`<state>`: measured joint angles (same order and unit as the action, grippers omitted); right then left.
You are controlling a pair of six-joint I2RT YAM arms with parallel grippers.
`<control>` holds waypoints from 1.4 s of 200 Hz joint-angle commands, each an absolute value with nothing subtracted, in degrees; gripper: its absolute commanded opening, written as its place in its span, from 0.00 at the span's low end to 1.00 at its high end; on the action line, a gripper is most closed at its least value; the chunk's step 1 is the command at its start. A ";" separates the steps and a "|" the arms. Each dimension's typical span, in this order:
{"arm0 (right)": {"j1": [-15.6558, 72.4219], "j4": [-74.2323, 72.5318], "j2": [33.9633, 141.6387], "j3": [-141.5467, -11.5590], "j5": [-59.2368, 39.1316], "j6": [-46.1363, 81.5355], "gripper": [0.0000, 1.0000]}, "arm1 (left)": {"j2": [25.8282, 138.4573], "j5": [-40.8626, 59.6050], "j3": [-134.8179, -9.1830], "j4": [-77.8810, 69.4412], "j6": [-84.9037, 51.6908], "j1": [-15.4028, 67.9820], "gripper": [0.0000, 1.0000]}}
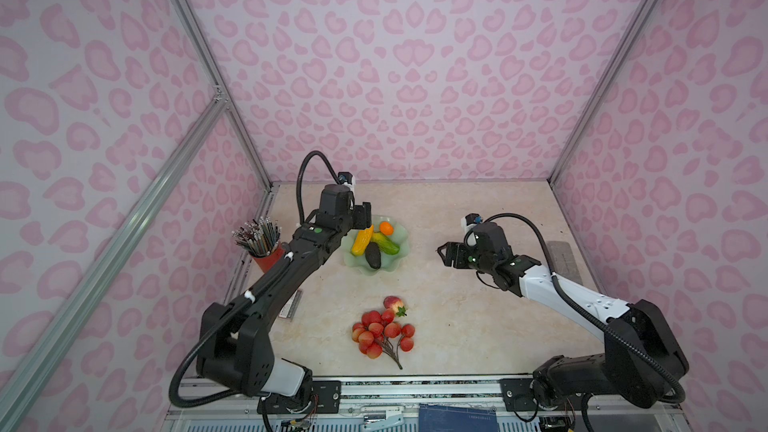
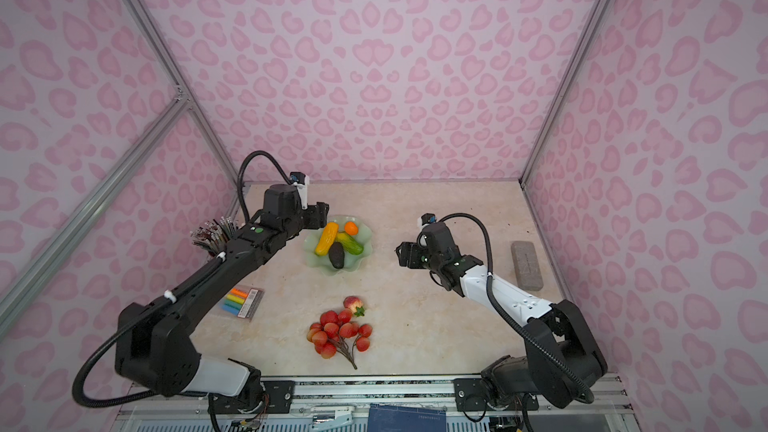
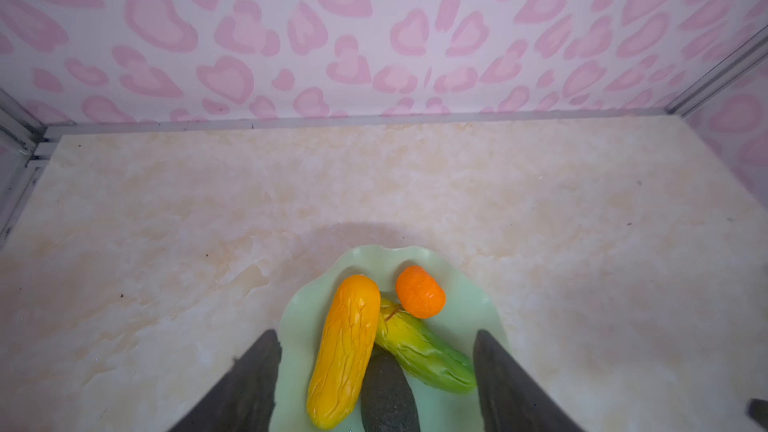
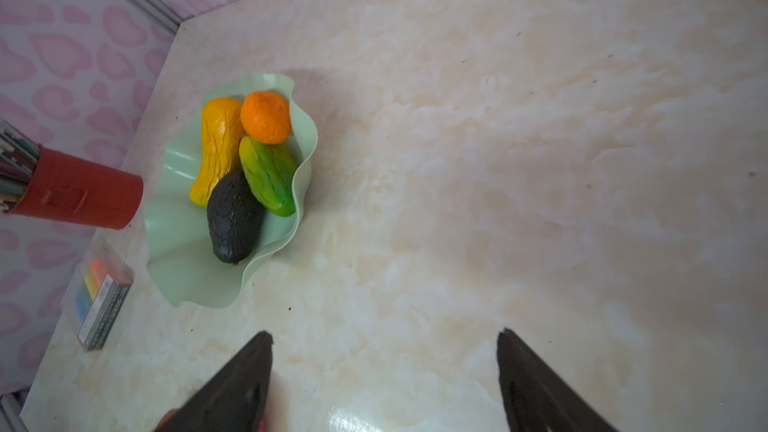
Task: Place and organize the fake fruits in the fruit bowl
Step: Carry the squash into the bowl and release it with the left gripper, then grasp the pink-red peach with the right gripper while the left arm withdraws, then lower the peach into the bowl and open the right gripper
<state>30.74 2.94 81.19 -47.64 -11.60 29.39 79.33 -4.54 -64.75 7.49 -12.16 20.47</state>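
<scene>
Now: yellow-orange oblong fruit (image 3: 345,347) lies free in pale mint-green scalloped bowl (image 3: 467,288); left gripper (image 3: 374,332), right gripper (image 4: 384,332) both jaws apart, empty. Next, probably: lift near red-pink strawberry (image 1: 392,303).

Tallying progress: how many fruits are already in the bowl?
4 in the bowl: orange at the back, yellow fruit left, green fruit right, avocado in front. Nothing seems hidden underneath.

Both YAM arms are mostly black with chunky, boxy joints. The left arm (image 1: 266,297) has a white shell by its base, the right arm (image 1: 540,280) a white forearm with tiny screw holes. Each gets 1 black corrugated cable (image 1: 297,191), white zip ties (image 1: 249,295), little green LEDs (image 1: 318,230), and 2 dark wedge-shaped fingers (image 3: 249,380) up front.
</scene>
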 commanded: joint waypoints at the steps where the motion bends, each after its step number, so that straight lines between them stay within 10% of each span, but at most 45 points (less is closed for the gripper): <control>1: 36.27 4.07 84.79 -48.83 -14.39 30.08 0.83 | 70.19 -4.80 -58.06 -2.77 -14.64 20.48 0.77; 83: 49.68 5.66 96.47 -54.24 -17.46 32.96 0.76 | 45.08 -14.53 -35.72 -1.71 -22.00 20.52 0.92; 184: 50.70 9.73 100.02 -57.13 -21.69 33.21 0.71 | 40.70 -17.75 -35.42 1.85 -23.16 20.39 0.95; 280: 50.52 11.78 105.66 -60.21 -22.81 34.23 0.38 | 37.72 -19.69 -34.47 2.08 -20.83 20.39 0.95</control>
